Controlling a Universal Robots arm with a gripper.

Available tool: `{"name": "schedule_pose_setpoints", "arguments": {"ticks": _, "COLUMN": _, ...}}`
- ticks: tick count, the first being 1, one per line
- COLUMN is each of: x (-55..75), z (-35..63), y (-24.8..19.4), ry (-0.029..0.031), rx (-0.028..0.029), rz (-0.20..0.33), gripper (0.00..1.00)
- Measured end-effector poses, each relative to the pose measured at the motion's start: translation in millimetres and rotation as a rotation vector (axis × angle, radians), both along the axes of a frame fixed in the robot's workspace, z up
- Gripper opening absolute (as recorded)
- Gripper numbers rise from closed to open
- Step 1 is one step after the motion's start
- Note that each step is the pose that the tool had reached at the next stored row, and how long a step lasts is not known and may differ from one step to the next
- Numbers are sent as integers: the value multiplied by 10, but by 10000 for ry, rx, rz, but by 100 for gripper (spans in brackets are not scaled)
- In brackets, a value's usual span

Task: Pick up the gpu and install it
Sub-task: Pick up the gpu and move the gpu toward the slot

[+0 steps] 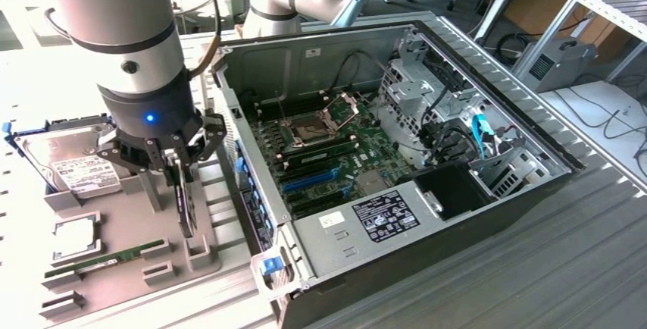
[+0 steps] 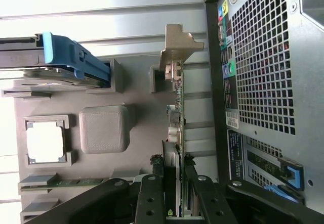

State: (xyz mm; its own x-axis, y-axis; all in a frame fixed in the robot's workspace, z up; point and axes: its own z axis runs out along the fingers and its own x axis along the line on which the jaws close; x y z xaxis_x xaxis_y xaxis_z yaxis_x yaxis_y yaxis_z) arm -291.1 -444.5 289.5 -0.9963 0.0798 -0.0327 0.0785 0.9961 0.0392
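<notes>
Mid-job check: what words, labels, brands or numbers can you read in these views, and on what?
No text is legible.
White label on the hard drive: print too small.
Black label inside the computer case: logos, print too small.
White sticker beside it: too small.
Stickers on the case's rear panel: blurred.

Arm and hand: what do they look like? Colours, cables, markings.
The arm is a fat silver-grey cylinder ending in a black wrist section with a small blue light. A black cable runs alongside it. The hand is black, with jointed linkage fingers pinned by silver bolts. No readable markings.
</notes>
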Motion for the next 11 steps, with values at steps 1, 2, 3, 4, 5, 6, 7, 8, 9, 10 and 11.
{"name": "schedule_pose_setpoints", "arguments": {"ticks": 1, "x": 0, "z": 2, "y": 0, "ry": 0, "rx": 0, "rz": 0, "gripper": 27}}
{"name": "schedule_pose_setpoints", "arguments": {"ticks": 2, "x": 0, "z": 4, "y": 0, "ry": 0, "rx": 0, "rz": 0, "gripper": 27}}
{"name": "schedule_pose_setpoints", "arguments": {"ticks": 3, "x": 0, "z": 6, "y": 0, "ry": 1, "rx": 0, "rz": 0, "gripper": 27}}
{"name": "schedule_pose_setpoints", "arguments": {"ticks": 4, "x": 0, "z": 8, "y": 0, "ry": 1, "rx": 0, "rz": 0, "gripper": 27}}
{"name": "schedule_pose_setpoints", "arguments": {"ticks": 5, "x": 0, "z": 10, "y": 0, "ry": 1, "rx": 0, "rz": 0, "gripper": 27}}
{"name": "schedule_pose_setpoints", "arguments": {"ticks": 6, "x": 1, "z": 12, "y": 0, "ry": 0, "rx": 0, "rz": 0, "gripper": 27}}
{"name": "schedule_pose_setpoints", "arguments": {"ticks": 7, "x": 1, "z": 14, "y": 0, "ry": 1, "rx": 0, "rz": 0, "gripper": 27}}
{"name": "schedule_pose_setpoints", "arguments": {"ticks": 8, "x": 1, "z": 16, "y": 0, "ry": 0, "rx": 0, "rz": 0, "gripper": 27}}
{"name": "schedule_pose_setpoints", "arguments": {"ticks": 9, "x": 1, "z": 18, "y": 0, "ry": 1, "rx": 0, "rz": 0, "gripper": 27}}
{"name": "schedule_pose_setpoints", "arguments": {"ticks": 10, "x": 1, "z": 19, "y": 0, "ry": 1, "rx": 0, "rz": 0, "gripper": 27}}
{"name": "schedule_pose_setpoints", "arguments": {"ticks": 11, "x": 1, "z": 21, "y": 0, "ry": 1, "rx": 0, "rz": 0, "gripper": 27}}
